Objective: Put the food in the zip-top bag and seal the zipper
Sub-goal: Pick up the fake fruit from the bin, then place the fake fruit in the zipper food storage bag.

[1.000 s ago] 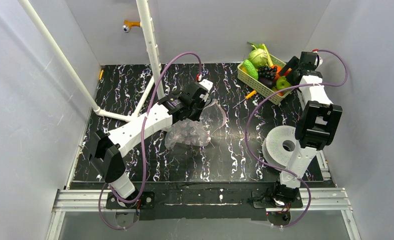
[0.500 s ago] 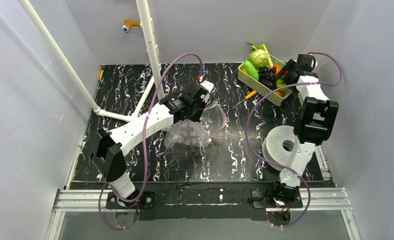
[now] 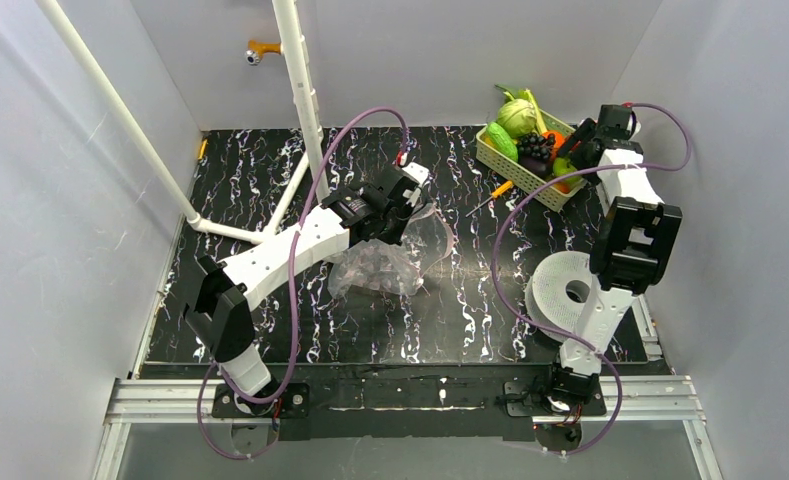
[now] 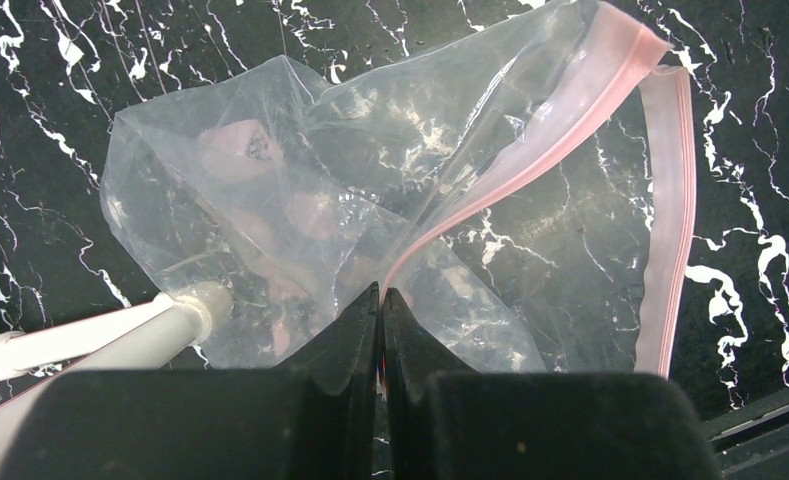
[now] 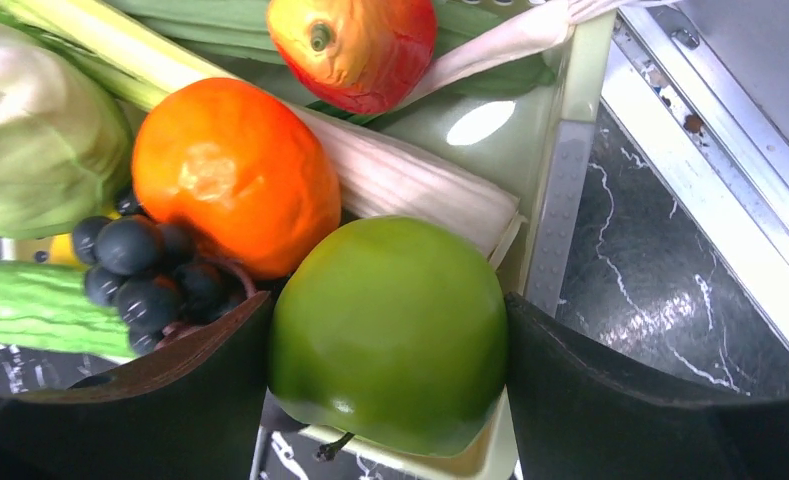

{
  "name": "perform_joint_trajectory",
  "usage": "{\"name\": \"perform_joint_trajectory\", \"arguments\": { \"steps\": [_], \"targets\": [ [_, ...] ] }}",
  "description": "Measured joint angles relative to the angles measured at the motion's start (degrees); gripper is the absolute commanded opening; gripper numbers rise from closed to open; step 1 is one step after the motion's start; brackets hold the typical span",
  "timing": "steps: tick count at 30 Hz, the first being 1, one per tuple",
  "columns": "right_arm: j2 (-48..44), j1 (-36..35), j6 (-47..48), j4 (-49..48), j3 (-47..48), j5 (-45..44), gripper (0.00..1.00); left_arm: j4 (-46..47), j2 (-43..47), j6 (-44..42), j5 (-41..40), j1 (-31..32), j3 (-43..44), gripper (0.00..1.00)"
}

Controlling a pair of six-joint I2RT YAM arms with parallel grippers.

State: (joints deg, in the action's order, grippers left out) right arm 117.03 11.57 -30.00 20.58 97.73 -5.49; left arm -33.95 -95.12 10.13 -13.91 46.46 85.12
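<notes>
The zip-top bag (image 3: 385,262) lies crumpled and clear in the middle of the black marbled table. My left gripper (image 3: 413,213) is shut on the bag's mouth edge; in the left wrist view the pink zipper (image 4: 530,170) runs down into the closed gripper (image 4: 381,292). The food sits in a pale basket (image 3: 497,160) at the back right. Inside it, my right gripper (image 5: 387,300) has a finger pressed on each side of a green apple (image 5: 390,330). Beside the apple lie the round orange fruit (image 5: 235,170) and the dark grape bunch (image 5: 145,270).
The basket also holds a pale cabbage head (image 5: 30,140), a leek (image 5: 400,180), a red-yellow fruit (image 5: 355,40) and a bumpy green piece (image 5: 30,305). A white spool (image 3: 555,290) stands near the right arm. A white pipe frame (image 3: 300,80) rises at the back left.
The right gripper dipped into the basket and its fingers closed in on the green apple. The left arm and the bag kept still.
</notes>
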Motion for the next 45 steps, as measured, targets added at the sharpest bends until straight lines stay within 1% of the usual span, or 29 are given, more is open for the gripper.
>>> {"name": "perform_joint_trajectory", "arguments": {
  "steps": [3,5,8,10,16,21,26,29,32,34,39,45],
  "targets": [
    [-1.8,0.2,-1.9,2.1,0.4,0.6,0.10,-0.1,-0.1,0.1,0.3,0.0,0.0,0.00],
    [-3.4,0.2,-3.0,1.8,-0.4,0.6,0.07,-0.1,-0.1,0.2,0.4,0.0,0.0,0.00],
    [-7.1,0.0,-5.1,0.0,-4.9,0.6,0.02,-0.4,-0.1,0.2,0.4,0.0,0.0,0.00],
    [-9.4,0.0,-6.7,-1.6,-8.3,0.7,0.01,-0.4,-0.1,0.2,0.2,0.0,0.0,0.00],
    [-21.8,0.0,-12.2,-12.8,-26.5,1.5,0.01,-0.5,-0.2,0.1,-0.1,0.0,0.0,0.00],
    [-33.8,0.1,-14.4,-18.7,-35.5,2.9,0.01,-0.6,-0.4,0.1,-0.1,0.0,0.0,0.00],
    [-48.6,0.1,-15.0,-23.5,-47.5,9.4,0.01,-0.8,-0.4,0.2,0.1,0.0,0.1,0.00],
    [-54.9,-0.6,-14.9,-23.9,-53.7,14.8,0.01,-0.8,-0.4,0.2,0.5,0.0,0.1,0.00],
    [-59.6,-3.8,-14.5,-23.1,-58.7,20.5,0.01,-0.8,-0.4,0.2,1.0,0.0,0.1,0.00],
    [-61.9,-7.6,-13.6,-20.9,-60.1,23.5,0.01,-0.8,-0.4,0.2,1.3,0.0,0.1,0.00],
    [-66.6,-19.2,-9.6,-15.8,-58.3,28.2,0.01,-0.8,-0.4,0.4,2.0,0.0,0.1,0.00],
    [-70.6,-28.5,-6.9,-15.0,-56.6,29.8,0.01,-0.8,-0.3,0.4,2.4,0.0,0.1,0.00]
  ]
}}
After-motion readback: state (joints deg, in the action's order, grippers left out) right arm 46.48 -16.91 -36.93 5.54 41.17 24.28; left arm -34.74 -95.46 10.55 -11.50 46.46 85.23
